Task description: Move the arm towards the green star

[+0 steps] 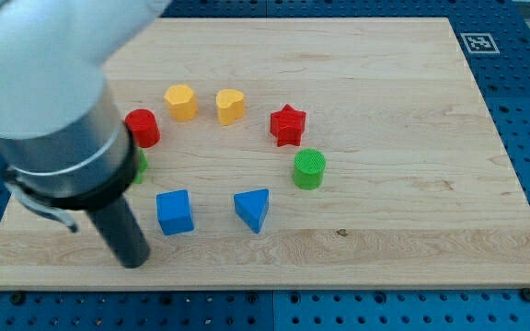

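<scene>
- While my arm fills the frame's upper left, its rod [125, 234] comes down at lower left; my tip [133, 264], a plain tool with nothing to open and nothing held, rests on the wooden surface [403, 230].
- Only a green sliver [141, 166] shows at the arm's right edge, below the red cylinder [143, 128]; I cannot tell its shape.
- My tip sits below that sliver, left of the blue cube [174, 212].
- Elsewhere: yellow hexagon [180, 102], yellow heart [230, 107], red star [288, 125], green cylinder [309, 169], blue triangle [253, 209].
</scene>
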Action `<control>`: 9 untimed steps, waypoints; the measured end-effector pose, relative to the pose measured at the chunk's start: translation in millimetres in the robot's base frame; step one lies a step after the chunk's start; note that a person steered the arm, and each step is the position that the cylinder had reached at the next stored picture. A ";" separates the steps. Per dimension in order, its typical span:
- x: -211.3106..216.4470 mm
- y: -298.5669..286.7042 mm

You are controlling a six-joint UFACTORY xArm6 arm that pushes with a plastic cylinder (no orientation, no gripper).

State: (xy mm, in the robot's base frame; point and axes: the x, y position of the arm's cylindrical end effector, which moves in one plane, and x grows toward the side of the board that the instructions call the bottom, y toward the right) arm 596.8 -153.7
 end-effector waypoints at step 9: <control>-74.2 1.7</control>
State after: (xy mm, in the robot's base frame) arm 522.6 -152.0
